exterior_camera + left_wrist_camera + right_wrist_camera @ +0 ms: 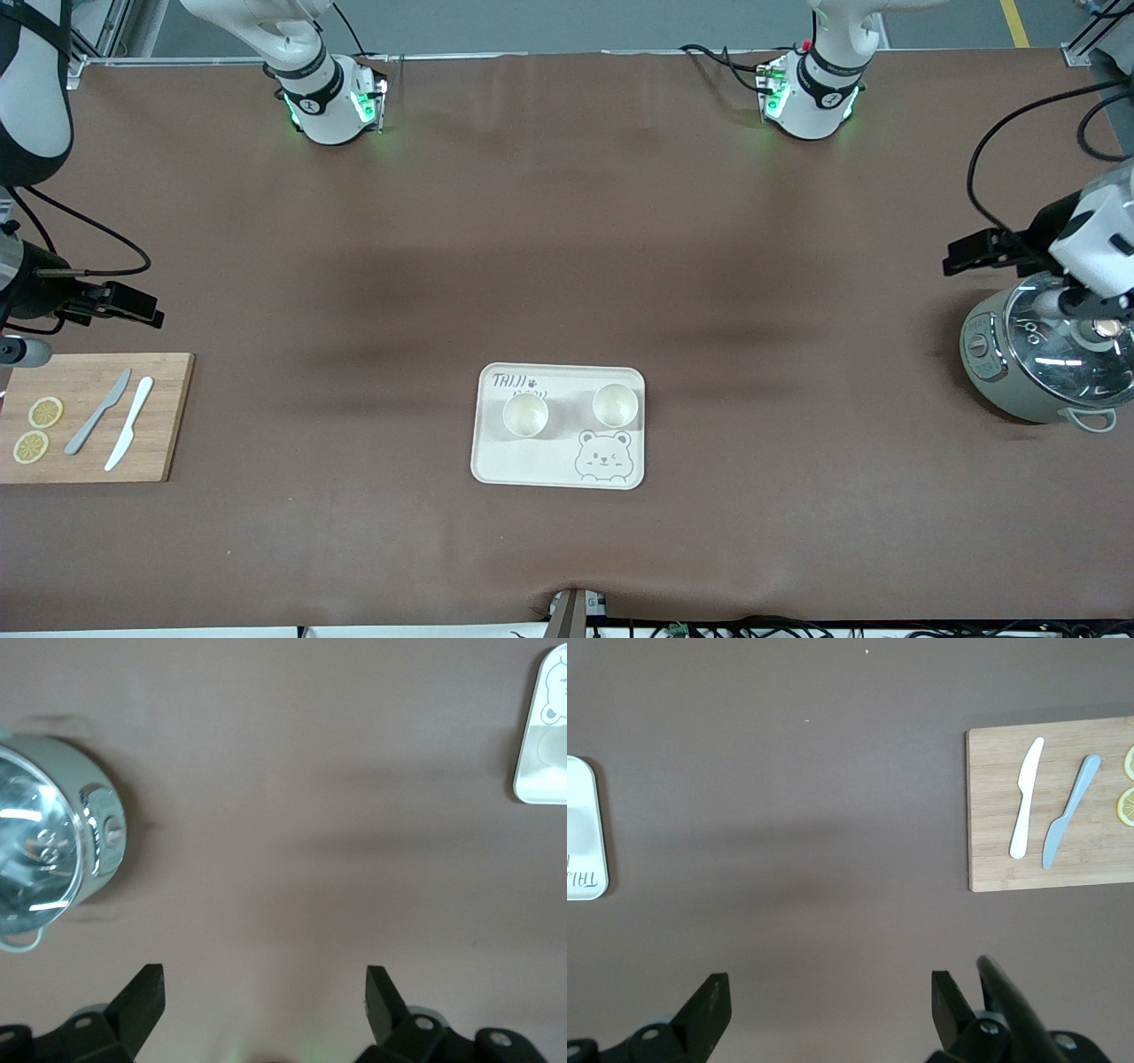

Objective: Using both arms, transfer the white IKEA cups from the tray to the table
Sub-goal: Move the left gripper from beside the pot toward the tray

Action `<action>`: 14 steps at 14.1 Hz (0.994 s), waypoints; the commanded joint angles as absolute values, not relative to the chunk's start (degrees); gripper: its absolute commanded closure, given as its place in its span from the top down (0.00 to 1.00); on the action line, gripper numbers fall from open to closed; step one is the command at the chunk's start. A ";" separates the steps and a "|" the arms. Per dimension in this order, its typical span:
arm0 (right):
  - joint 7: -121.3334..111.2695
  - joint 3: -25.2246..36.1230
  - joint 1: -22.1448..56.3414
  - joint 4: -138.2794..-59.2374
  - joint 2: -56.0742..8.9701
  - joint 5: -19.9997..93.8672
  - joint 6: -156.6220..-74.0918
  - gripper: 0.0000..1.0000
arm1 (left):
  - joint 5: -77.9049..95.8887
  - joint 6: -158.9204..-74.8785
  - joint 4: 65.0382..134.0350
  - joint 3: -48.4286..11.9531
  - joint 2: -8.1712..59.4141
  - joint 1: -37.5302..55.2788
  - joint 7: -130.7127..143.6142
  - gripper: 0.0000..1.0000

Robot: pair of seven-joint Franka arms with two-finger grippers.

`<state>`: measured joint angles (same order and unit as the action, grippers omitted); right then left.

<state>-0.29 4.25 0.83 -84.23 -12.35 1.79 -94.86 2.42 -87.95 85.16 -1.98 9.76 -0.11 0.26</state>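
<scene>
Two white IKEA cups (pixel 525 415) (pixel 615 405) stand upright side by side on a cream bear tray (pixel 558 470) in the middle of the table. My left gripper (pixel 266 979) is open and empty, high over bare table beside the grey-green pot (pixel 53 846). Its hand (pixel 1094 239) shows at the left arm's end of the table. My right gripper (pixel 831 983) is open and empty, high over bare table between the tray (pixel 583 833) and a cutting board (pixel 1050 806). Its hand (pixel 35 283) shows at the right arm's end. An edge of the tray (pixel 540 753) shows in the left wrist view.
The pot with glass lid (pixel 1036 363) stands at the left arm's end. The wooden cutting board (pixel 97 416) at the right arm's end holds a grey knife (pixel 97 412), a white knife (pixel 129 424) and two lemon slices (pixel 44 412). Brown table cover lies all round the tray.
</scene>
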 commanded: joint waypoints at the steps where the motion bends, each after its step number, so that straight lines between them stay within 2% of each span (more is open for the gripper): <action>1: -0.88 3.69 0.09 -84.38 -11.60 2.37 -94.22 1.00 | 3.78 -92.70 84.03 -2.11 12.81 0.17 0.35 1.00; 8: -0.88 3.69 0.09 -84.38 -11.60 2.37 -94.22 1.00 | 5.44 -101.49 81.04 -2.29 20.29 2.19 0.61 1.00; 12: -0.88 3.69 0.09 -84.38 -11.69 2.37 -94.22 1.00 | 5.89 -104.76 74.11 -2.02 27.32 6.94 4.48 1.00; 14: -0.88 3.69 0.09 -84.38 -11.69 2.37 -94.22 1.00 | 5.89 -107.82 73.21 -2.28 28.04 6.94 4.31 1.00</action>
